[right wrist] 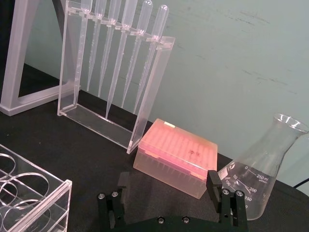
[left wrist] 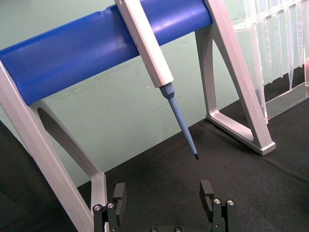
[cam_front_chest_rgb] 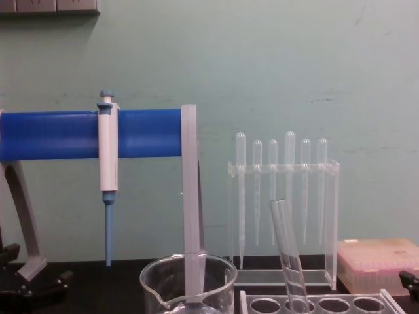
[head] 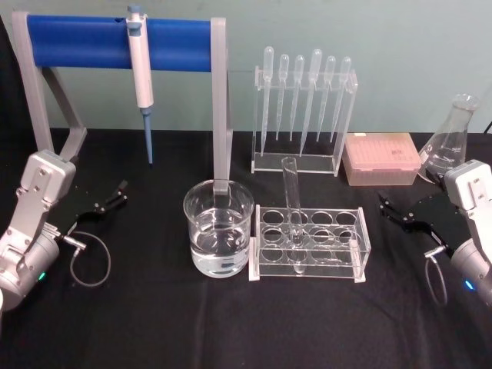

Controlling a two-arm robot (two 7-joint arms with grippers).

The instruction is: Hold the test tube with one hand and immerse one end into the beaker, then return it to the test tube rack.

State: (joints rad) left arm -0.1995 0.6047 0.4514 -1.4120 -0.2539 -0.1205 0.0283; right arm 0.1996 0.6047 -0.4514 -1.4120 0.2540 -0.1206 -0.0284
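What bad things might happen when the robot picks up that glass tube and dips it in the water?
The tube leans in its rack. The open left tool or right tool might catch it crooked, and smooth glass may slip or crack.
The beaker sits close beside the rack with water inside; a bump could spill it.
Going back, the tube could miss its hole and knock the rack.

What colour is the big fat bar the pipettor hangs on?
The bar is bright blue. It shows best in the left wrist view.
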